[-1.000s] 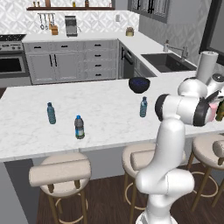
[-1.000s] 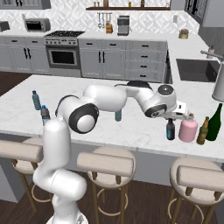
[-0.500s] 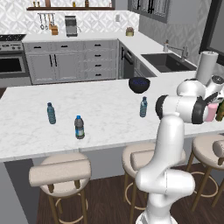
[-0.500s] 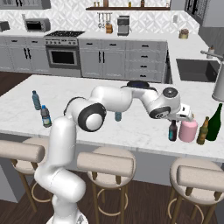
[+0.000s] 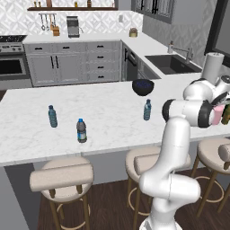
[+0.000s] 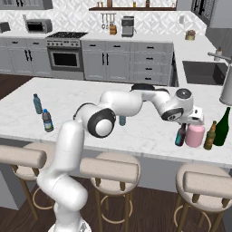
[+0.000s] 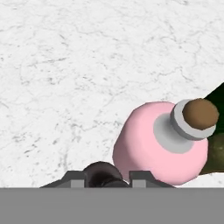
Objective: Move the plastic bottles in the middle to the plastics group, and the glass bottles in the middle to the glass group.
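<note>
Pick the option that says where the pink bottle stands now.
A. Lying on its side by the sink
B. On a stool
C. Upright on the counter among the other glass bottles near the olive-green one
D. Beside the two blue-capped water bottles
C: in the right base view the pink bottle stands upright on the counter, with the olive-green bottle close by.

We see that the tool (image 6: 194, 118) is still close to the pink bottle (image 6: 195, 135), which stands on the tabletop (image 6: 90, 104) between the teal bottle (image 6: 181, 135) and the brown-green ones.
</note>
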You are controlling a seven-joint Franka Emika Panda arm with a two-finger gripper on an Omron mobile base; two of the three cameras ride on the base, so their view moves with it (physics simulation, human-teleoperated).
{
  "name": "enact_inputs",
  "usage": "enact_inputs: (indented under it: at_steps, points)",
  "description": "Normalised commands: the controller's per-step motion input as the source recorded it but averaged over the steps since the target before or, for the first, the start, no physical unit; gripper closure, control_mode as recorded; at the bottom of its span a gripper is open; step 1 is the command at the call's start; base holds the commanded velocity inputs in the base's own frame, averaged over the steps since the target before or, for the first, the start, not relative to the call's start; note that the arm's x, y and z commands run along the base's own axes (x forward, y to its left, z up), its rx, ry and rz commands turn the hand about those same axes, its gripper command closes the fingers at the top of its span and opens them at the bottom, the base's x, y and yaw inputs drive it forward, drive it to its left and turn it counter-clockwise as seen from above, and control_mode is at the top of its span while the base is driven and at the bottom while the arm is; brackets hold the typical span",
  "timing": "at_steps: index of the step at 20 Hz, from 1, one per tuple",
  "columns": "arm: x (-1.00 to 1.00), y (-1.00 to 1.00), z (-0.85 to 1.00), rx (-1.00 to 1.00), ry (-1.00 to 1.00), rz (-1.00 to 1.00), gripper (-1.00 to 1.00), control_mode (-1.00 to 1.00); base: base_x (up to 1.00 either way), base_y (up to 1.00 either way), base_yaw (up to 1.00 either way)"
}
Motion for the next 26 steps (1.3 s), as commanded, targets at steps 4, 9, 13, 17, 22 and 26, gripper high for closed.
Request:
enact_inputs:
  at_steps: [4, 9, 13, 17, 22, 26]
  points:
    - [-0.10, 0.04, -0.28, 0.00, 0.00, 0.00, -1.00, -1.00, 0.00, 0.00, 0.00]
    - [-0.12, 0.19, -0.07, 0.00, 0.00, 0.00, -1.00, -1.00, 0.00, 0.00, 0.00]
    - [-0.05, 0.17, 0.02, 0.00, 0.00, 0.00, -1.00, -1.00, 0.00, 0.00, 0.00]
    - [-0.01, 0.24, 0.32, 0.00, 0.00, 0.00, -1.00, -1.00, 0.00, 0.00, 0.00]
    - [-0.17, 0.14, 0.66, 0.00, -0.01, 0.00, -1.00, -1.00, 0.00, 0.00, 0.00]
    - [-0.40, 0.33, 0.38, 0.00, -0.01, 0.00, -1.00, -1.00, 0.00, 0.00, 0.00]
